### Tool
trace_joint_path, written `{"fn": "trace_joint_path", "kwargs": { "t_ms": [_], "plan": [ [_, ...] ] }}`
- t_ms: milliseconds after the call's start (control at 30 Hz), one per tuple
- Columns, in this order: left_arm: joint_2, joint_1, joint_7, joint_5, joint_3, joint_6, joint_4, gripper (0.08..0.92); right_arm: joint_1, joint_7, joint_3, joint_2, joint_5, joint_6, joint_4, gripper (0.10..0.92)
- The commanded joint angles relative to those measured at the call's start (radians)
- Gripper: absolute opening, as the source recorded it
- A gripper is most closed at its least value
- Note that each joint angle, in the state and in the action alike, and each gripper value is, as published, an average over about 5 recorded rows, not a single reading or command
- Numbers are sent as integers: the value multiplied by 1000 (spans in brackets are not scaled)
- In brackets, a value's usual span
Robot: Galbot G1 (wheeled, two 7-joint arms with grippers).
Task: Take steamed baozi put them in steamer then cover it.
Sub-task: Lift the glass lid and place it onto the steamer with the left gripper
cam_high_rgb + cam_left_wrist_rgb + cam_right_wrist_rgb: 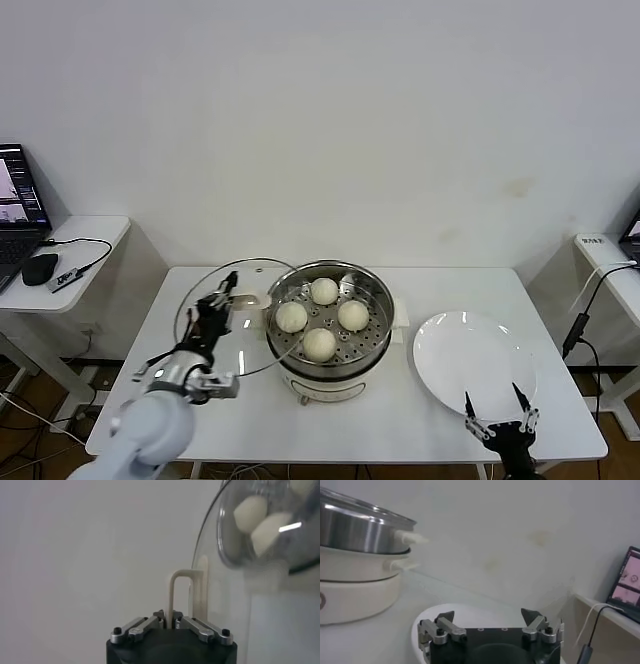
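Four steamed baozi (322, 316) sitting in the steamer (378, 300), on the perforated tray, spaced in a rough diamond. Steamer at table (450, 410) centre, shiny steel pot on a white base, uncovered.

Cover (205, 300) off the pot, held tilted just to the steamer's left side, its near edge overlapping the steamer rim in head view. Clear glass, metal rim, cream handle (181, 592). Seen through the glass in left wrist view: two buns, blurred.

Left gripper (222, 297) clamped on the cover's handle, fingers (197, 625) drawn together around the handle's upright bar. Left arm reaching in from the table's front left corner.

Right gripper (497, 413) low at the table's front right edge, fingers (445, 616) spread wide, nothing between them. Hovering just at the near rim of the white plate (450, 345), which lies bare, right of the steamer.

Off to the left on a side desk: laptop (18, 215), black mouse (40, 268), cable. Another desk edge with cable at far right.
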Motion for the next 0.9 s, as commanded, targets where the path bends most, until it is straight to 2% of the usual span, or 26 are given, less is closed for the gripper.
{"fn": "trace_joint_path", "kwargs": {
  "t_ms": [33, 233, 500, 900],
  "plan": [
    [-159, -219, 130, 269, 252, 108, 72, 154, 6, 10, -16, 16, -66, 3, -17, 823],
    [-227, -260, 182, 345, 301, 134, 110, 154, 7, 15, -15, 22, -81, 5, -21, 823],
    [-339, -292, 207, 377, 341, 156, 203, 154, 6, 24, -20, 33, -103, 9, -31, 823],
    [-406, -305, 212, 407, 361, 156, 294, 154, 1, 26, -20, 35, -105, 14, -33, 823]
  ]
}}
